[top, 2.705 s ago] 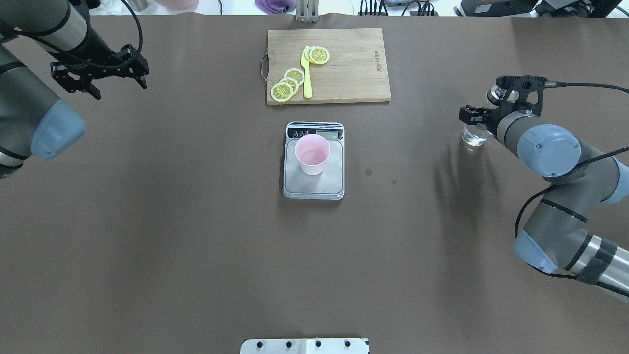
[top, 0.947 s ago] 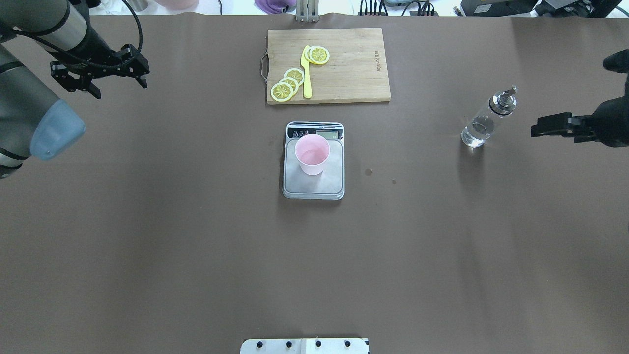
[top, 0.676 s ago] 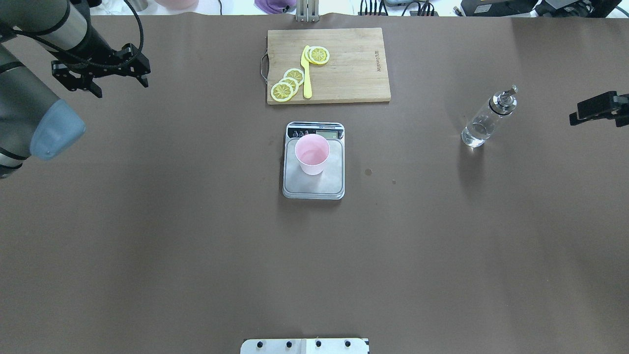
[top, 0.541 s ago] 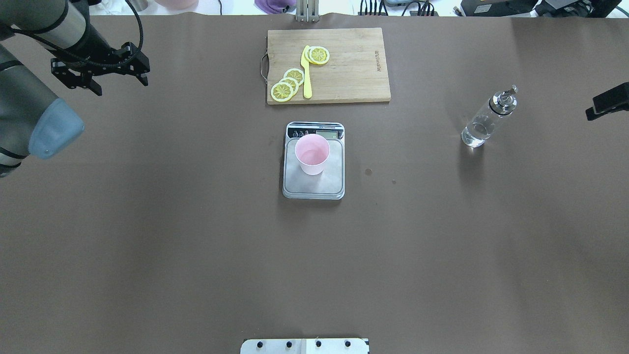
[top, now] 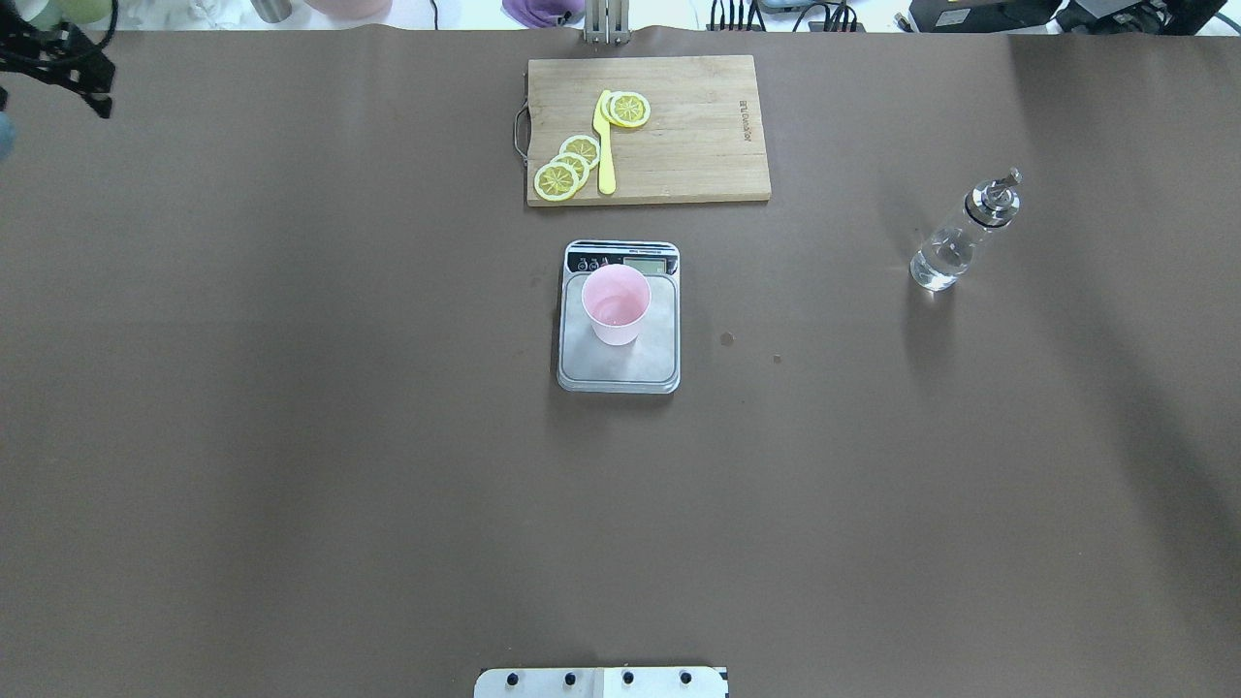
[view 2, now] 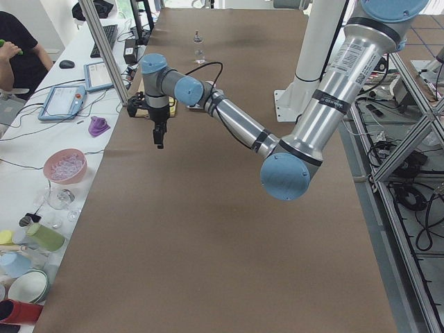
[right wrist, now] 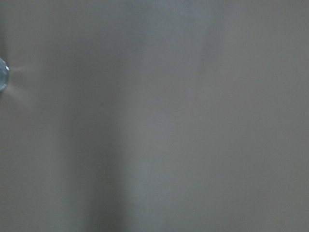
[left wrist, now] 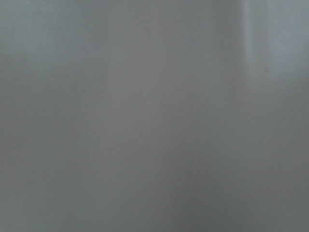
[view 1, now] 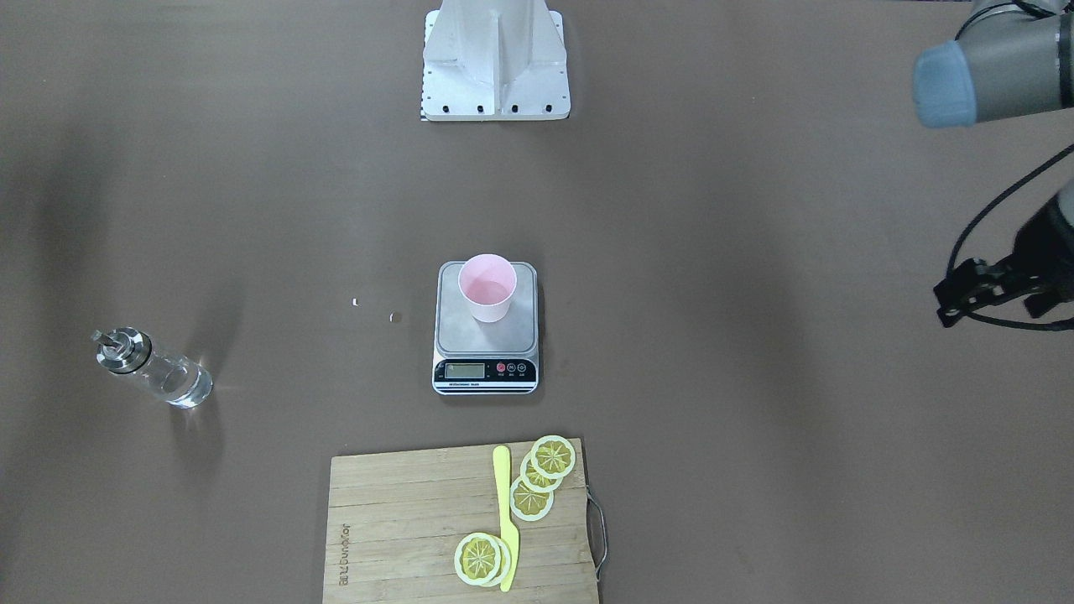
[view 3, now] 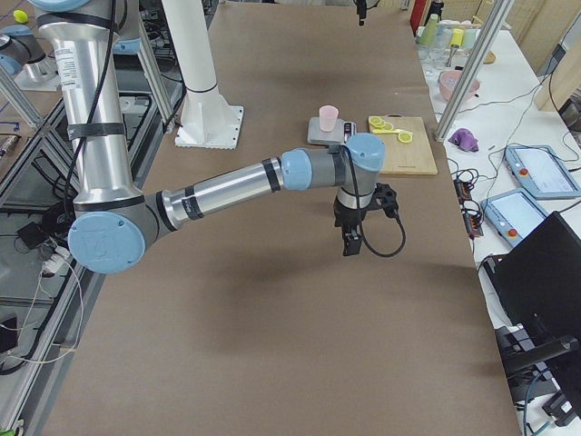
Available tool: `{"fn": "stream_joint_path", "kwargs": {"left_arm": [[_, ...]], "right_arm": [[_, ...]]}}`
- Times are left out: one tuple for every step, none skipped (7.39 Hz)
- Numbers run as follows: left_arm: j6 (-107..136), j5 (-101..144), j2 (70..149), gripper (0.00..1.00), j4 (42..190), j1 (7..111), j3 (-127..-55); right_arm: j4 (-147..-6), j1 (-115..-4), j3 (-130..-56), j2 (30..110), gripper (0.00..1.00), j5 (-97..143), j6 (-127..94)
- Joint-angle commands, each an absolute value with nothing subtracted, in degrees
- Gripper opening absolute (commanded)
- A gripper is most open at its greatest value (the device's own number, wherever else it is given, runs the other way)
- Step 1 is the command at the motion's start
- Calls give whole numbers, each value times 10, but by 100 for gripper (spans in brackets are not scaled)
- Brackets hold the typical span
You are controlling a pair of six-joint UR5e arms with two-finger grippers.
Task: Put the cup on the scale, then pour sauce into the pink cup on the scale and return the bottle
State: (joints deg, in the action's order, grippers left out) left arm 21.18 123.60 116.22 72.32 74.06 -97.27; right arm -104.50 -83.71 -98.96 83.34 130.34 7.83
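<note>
The pale pink cup (top: 616, 305) stands upright on the silver scale (top: 661, 364) at the table's middle; both also show in the front view, cup (view 1: 487, 288) on scale (view 1: 453, 337). The clear glass bottle (top: 953, 244) with clear sauce and a metal spout stands alone at the right, also in the front view (view 1: 158, 375). My left gripper (view 1: 990, 312) hangs open and empty far off at the table's left side; only its edge shows in the overhead view (top: 70, 74). My right gripper (view 3: 352, 242) shows only in the exterior right view, away from the bottle; it is empty, but I cannot tell whether it is open or closed.
A wooden cutting board (top: 698, 136) with lemon slices (top: 567, 167) and a yellow knife (top: 605, 145) lies behind the scale. The robot's base plate (top: 601, 682) sits at the near edge. Both wrist views show only blurred brown table, but for a sliver of clear glass at the left edge of the right one.
The right gripper let go of the bottle, which stays standing, and pulled away right, out of the overhead view. The left arm moved back to the far left corner.
</note>
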Motion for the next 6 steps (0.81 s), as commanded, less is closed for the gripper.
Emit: {"fn": "stream_joint_path", "kwargs": {"left_arm": [[27,1240,1102,99,691,854,-933],[25,1251,1053,99,754,896,-924],[23,1339,1001,99,810,918,-892],[30,1401,973,99,843,919,-869],[25,1401,956,99,847,918,-858],[23,1401,952,99,857,919,-865]], "right_arm": [[-1046,-867,-916,838,100,1309,126],[-1045,-874,-905,845,100,1313,127],[-1042,-875,-903,856,100,1320,123],[-1042,-879,-903,876,100,1342,123],[-1035,-899,-904,889,100,1371,125],[-1031,-909,-905,898,100,1385,127]]}}
